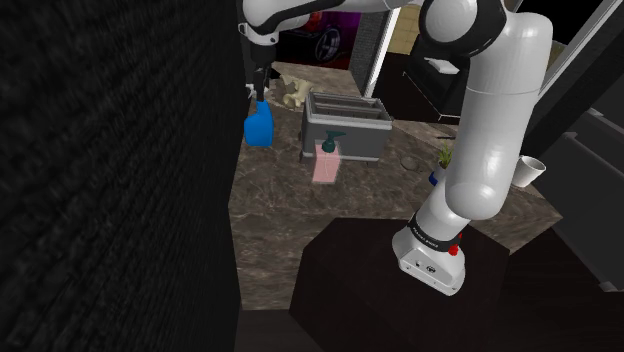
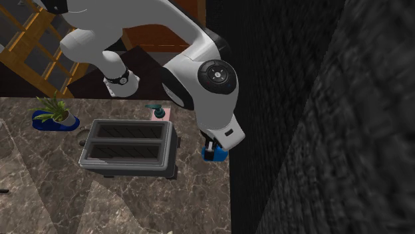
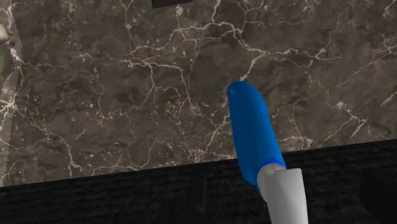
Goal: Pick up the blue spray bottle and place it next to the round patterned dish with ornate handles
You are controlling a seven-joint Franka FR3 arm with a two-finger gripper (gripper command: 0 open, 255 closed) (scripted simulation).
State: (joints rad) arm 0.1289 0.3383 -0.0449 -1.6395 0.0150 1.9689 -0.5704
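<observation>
The blue spray bottle [image 1: 259, 127] stands upright on the marble counter [image 1: 300, 215], close to a black wall. My gripper [image 1: 257, 90] hangs straight above its top. In the wrist view the bottle [image 3: 252, 130] has a pale grey spray head, which lies between my two faint dark fingers without touching them; the gripper [image 3: 286, 191] is open. From the second exterior view the bottle [image 2: 214, 153] peeks out just under my hand. A pale, ornate dish [image 1: 296, 92] lies on the counter a little beyond the bottle.
A grey toaster [image 1: 345, 124] stands beside the bottle, with a pink soap dispenser [image 1: 328, 158] in front of it. A small plant in a blue pot [image 1: 441, 165] and a white cup [image 1: 530, 171] sit near the arm. The black wall [image 1: 110, 180] borders the counter.
</observation>
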